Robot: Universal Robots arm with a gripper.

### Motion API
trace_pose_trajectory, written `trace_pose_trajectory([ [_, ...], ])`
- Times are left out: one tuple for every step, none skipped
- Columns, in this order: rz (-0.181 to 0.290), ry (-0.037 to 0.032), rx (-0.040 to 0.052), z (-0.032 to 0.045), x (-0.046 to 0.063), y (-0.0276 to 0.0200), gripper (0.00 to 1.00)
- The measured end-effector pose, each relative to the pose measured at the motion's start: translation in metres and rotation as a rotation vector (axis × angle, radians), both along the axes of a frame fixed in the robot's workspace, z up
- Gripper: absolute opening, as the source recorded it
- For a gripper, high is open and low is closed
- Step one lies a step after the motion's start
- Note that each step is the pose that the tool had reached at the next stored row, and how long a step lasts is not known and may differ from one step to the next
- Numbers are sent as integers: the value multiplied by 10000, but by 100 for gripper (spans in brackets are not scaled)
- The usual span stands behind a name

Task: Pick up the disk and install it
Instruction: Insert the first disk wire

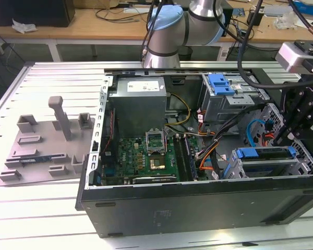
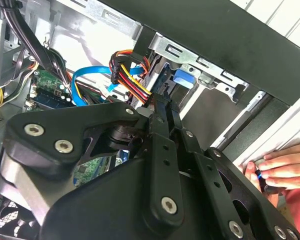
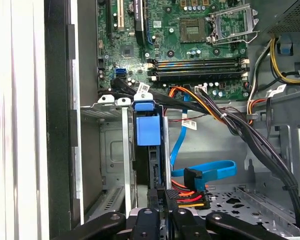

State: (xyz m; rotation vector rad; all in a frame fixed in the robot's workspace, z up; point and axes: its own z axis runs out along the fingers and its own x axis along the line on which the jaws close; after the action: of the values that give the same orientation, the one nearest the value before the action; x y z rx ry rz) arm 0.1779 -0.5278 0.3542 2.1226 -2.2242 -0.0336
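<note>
My hand (image 3: pixel 157 220) is down inside the open computer case (image 1: pixel 198 208), at the exterior view's right. My fingers (image 3: pixel 151 200) are pressed together on the disk (image 3: pixel 149 165), which stands on its thin edge. The disk sits in a metal slot (image 3: pixel 126 150) near the case wall, with its blue tab (image 3: pixel 148 131) just past my fingers. Orange and blue cables (image 3: pixel 205 172) lie right beside it. The green board (image 3: pixel 190 35) is farther in. A person's hands are beyond the case edge.
</note>
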Motion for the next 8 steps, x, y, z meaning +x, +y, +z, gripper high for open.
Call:
trace_pose_trajectory([
  [0, 0, 0, 0, 0, 0, 16],
  [2, 0, 0, -1, 0, 0, 16],
  [3, 0, 0, -1, 0, 0, 16],
  [4, -4, 1, -2, 0, 0, 16],
  [4, -11, 1, -3, -1, 0, 16],
  [4, -20, 1, -3, -1, 0, 16],
  [5, -28, 1, -5, -1, 0, 16],
  [5, -41, 1, -6, -1, 0, 16],
])
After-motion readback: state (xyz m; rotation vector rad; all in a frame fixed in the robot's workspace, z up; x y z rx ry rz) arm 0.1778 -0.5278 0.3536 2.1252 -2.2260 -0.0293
